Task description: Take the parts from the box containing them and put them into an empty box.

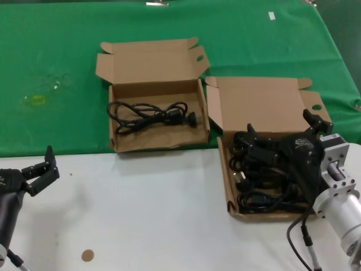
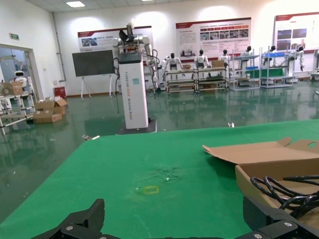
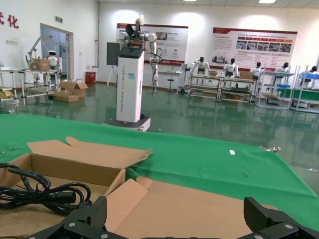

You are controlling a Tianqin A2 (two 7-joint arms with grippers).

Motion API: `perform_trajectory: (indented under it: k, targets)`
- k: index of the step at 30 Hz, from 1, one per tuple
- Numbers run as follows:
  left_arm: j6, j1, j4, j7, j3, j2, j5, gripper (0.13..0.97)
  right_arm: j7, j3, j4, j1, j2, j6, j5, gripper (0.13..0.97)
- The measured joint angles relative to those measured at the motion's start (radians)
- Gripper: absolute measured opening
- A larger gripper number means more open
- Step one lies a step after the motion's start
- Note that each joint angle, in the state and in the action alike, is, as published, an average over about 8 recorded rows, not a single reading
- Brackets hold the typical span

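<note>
The box containing them (image 1: 227,186) stands at the right, its lid panel (image 1: 265,104) folded back over the cloth, with several black cables (image 1: 256,183) heaped inside. My right gripper (image 1: 281,125) hangs open just above that heap with nothing between its fingers; in the right wrist view the gripper (image 3: 175,209) faces the lid panel (image 3: 199,209). The wider box (image 1: 152,144) at centre left holds one coiled black cable (image 1: 152,116), also visible in the right wrist view (image 3: 45,194). My left gripper (image 1: 46,168) stays open over the white table at the near left, far from both boxes, and shows open in its own view (image 2: 174,211).
A green cloth (image 1: 56,45) covers the far half of the table and the white surface (image 1: 146,214) the near half. A yellowish mark with clear wrap (image 1: 39,100) lies on the cloth at the left. A small brown disc (image 1: 87,255) sits near the front edge.
</note>
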Motion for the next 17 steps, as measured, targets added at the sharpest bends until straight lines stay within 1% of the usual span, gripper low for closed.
perform_trajectory:
  k: [17]
  targets:
    - [0.0,0.0,0.0,0.0,0.0,0.0,0.0,0.966,0.0,0.0,0.0,0.0,0.0,0.0,0.0,0.966]
